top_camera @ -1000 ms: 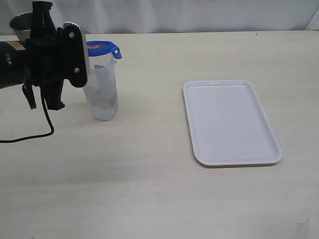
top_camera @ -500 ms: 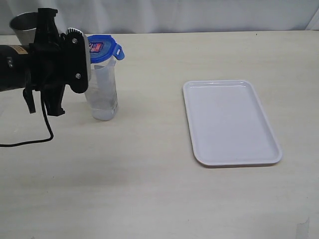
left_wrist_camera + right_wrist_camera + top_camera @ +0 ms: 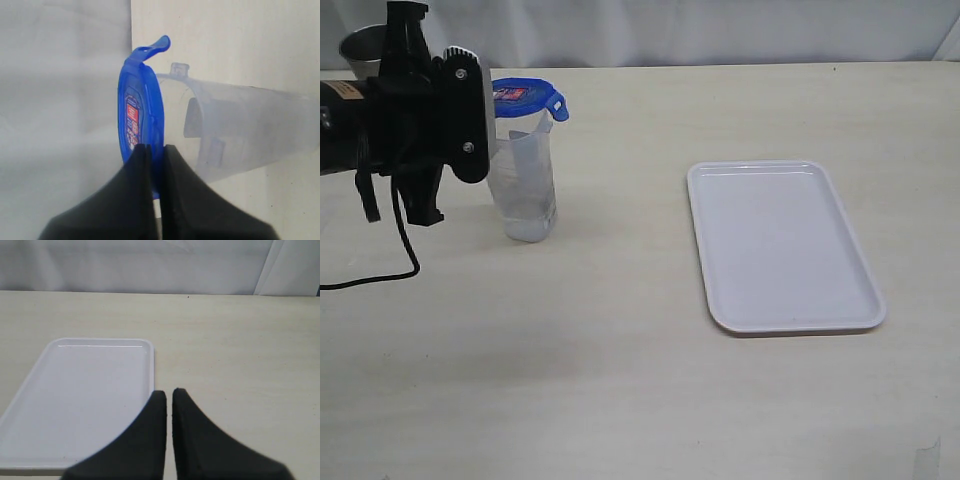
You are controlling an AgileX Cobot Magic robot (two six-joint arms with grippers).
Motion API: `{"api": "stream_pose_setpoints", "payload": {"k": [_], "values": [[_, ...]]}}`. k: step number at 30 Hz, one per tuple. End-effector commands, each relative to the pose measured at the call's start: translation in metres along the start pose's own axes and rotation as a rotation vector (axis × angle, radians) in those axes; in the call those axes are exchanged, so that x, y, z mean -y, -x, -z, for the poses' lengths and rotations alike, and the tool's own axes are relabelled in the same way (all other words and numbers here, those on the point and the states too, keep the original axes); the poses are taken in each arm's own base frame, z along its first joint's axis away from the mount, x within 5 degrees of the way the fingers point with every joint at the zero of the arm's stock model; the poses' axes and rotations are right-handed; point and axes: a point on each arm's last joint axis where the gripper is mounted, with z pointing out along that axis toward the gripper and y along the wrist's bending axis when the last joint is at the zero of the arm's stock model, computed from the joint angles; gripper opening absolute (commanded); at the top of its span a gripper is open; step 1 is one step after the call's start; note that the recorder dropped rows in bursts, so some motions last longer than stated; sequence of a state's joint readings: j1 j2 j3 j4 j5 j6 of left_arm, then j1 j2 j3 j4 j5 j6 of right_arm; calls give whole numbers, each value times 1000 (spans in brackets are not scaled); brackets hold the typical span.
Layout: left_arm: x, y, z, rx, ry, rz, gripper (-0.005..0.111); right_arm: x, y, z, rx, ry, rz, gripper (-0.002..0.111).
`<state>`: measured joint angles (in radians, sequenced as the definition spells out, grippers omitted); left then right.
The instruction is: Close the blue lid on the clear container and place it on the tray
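Lid-closing step: the left tool, clamped on the edge of the lid, holds it at the mouth of the container, well apart from the tray, while the right tool is together and empty; next, the lid probably needs pressing down square.

A bright blue lid bearing a small red-and-white sticker tops the clear container, its translucent plastic faintly milky, at the left of a pale cream table with fine streaked grain. At right, the tray is plain white. The left gripper and right gripper are matt black, like the trailing cable. A grey metal cup shows far left against a whitish backdrop.
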<state>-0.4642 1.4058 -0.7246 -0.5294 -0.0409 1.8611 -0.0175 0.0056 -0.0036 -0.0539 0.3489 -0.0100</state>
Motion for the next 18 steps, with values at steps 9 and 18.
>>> {"api": "stream_pose_setpoints", "payload": {"k": [9,18], "values": [[5,1,0,13,-50,3,0,0,-1,0,5,-4,5,4],[6,1,0,14,-52,3,0,0,-1,0,5,-4,5,4]]}}
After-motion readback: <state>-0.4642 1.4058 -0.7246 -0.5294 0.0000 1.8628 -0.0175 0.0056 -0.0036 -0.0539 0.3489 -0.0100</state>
